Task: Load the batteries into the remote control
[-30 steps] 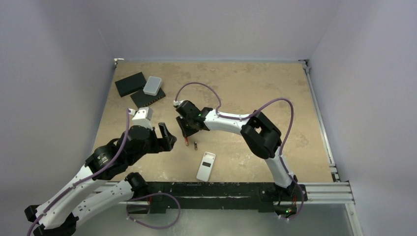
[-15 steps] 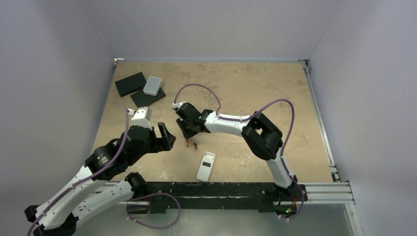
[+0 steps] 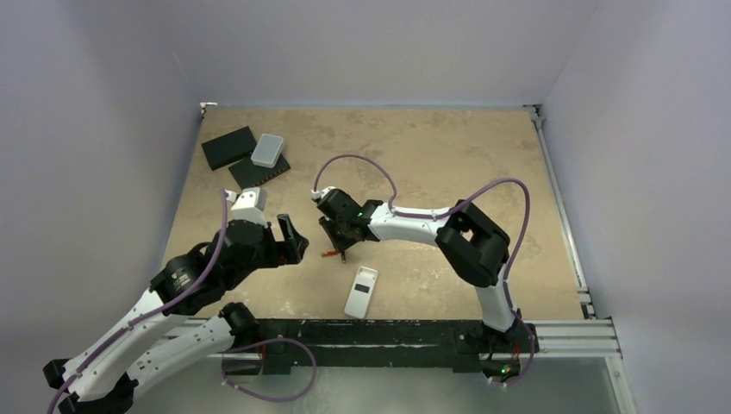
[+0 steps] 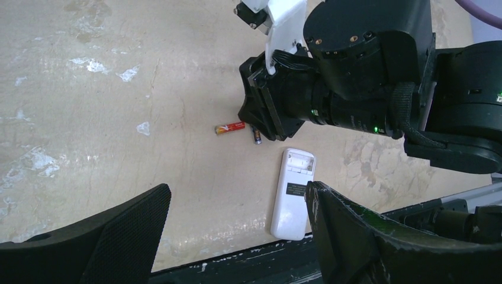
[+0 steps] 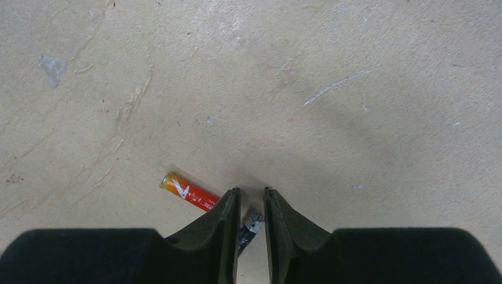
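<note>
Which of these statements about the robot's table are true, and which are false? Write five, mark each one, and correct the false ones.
1. The remote control lies flat on the table, and neither gripper holds it. True.
2. The left gripper holds the orange battery. False: it is open and empty, and that battery lies on the table.
3. The dark battery shows in the gap between the right gripper's fingers. True.
4. The grey box sits on the remote control. False: it rests on the black slabs.
5. Both batteries are inside the remote control. False: both lie outside it.
</note>
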Available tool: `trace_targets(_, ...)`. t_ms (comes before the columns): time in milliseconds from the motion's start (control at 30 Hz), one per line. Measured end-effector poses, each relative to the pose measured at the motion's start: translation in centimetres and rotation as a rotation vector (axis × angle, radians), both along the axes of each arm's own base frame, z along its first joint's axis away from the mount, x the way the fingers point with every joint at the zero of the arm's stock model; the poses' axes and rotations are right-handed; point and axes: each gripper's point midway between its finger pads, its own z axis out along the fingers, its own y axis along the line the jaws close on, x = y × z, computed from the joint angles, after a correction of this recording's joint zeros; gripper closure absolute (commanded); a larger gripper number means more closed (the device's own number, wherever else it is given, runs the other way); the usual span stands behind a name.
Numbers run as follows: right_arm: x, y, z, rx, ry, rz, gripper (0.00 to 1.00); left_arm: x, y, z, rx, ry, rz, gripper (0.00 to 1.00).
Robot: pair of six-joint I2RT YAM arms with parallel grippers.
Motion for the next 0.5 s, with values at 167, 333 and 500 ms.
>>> trace_targets(167, -0.9, -0.1, 0.0, -0.005, 0.000, 0.015, 0.72, 0.0, 0.0, 0.0, 0.000, 0.000, 0.002, 0.15)
trace_targets(333, -1.8, -0.1, 0.3, -0.015, 0.003, 0.035, 0.70, 0.0, 0.0, 0.0, 0.001, -0.001, 0.002, 0.15)
trace_targets(500, -1.7, -0.3, 2.0, -0.012, -0.031, 0.038, 0.68, 0.0, 0.1, 0.0, 0.000, -0.002, 0.004, 0.15)
